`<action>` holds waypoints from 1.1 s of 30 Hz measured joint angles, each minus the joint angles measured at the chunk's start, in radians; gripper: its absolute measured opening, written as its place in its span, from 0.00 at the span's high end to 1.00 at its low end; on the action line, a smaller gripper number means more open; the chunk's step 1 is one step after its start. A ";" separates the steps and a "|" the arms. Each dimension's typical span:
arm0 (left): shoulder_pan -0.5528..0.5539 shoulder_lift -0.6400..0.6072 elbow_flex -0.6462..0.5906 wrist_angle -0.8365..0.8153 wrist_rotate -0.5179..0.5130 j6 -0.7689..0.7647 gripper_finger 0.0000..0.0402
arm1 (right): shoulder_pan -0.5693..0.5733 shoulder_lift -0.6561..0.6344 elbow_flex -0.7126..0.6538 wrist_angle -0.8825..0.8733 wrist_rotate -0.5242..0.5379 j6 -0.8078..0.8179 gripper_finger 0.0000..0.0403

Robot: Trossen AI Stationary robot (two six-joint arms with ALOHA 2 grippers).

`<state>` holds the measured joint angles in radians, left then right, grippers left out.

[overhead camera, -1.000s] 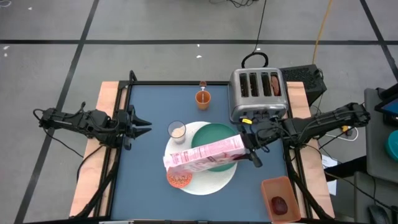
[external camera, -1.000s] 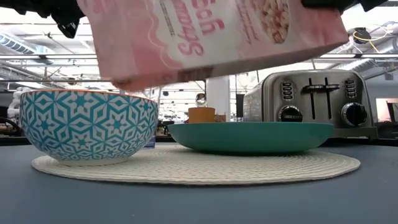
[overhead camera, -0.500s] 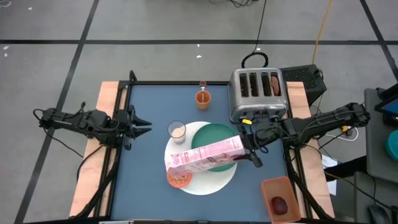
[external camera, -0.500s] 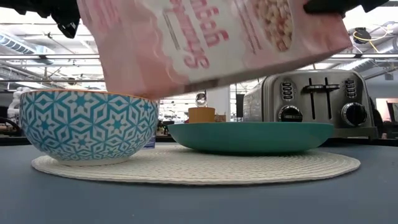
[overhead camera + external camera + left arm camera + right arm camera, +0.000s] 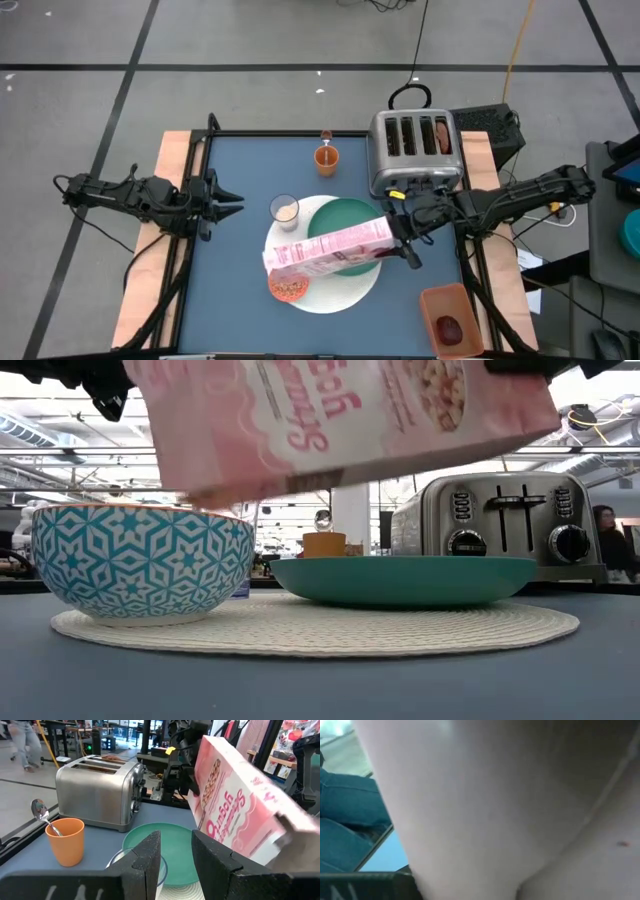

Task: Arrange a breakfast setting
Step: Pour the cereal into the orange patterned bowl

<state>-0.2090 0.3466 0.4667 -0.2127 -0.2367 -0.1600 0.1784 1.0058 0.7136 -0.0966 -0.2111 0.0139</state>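
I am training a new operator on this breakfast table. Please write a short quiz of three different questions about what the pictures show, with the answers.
1. True or false: the right gripper holds the pink cereal box tilted above the table.
2. Which thing lies under the box's lower end? A) orange cup B) cereal bowl C) toaster
3. Fill in: the green plate and the bowl both rest on the round white ____.

Key: 1 true. 2 B. 3 mat.
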 joint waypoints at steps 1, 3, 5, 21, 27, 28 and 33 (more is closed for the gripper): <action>0.000 0.000 0.000 0.000 0.000 0.000 0.71 | 0.000 0.000 0.000 -0.012 0.000 0.000 0.46; 0.000 0.000 0.000 0.000 0.000 0.000 0.71 | 0.000 0.000 0.000 -0.019 0.000 0.000 0.46; 0.000 0.000 0.000 0.000 0.000 0.000 0.71 | 0.000 0.000 0.000 -0.002 0.000 0.000 0.46; 0.000 0.000 0.000 0.000 0.000 -0.001 0.71 | 0.000 0.000 0.000 -0.001 0.000 0.000 0.46; 0.000 0.000 0.000 0.000 0.000 0.001 0.71 | 0.000 0.001 -0.001 0.013 0.000 0.000 0.46; 0.000 0.000 0.000 0.000 0.000 0.001 0.71 | 0.000 0.001 0.000 0.028 -0.001 0.000 0.46; 0.000 0.000 0.000 0.000 0.000 0.001 0.71 | 0.000 0.001 0.000 -0.029 -0.001 0.000 0.46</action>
<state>-0.2092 0.3463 0.4667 -0.2124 -0.2367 -0.1589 0.1783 1.0063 0.7134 -0.1260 -0.2118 0.0139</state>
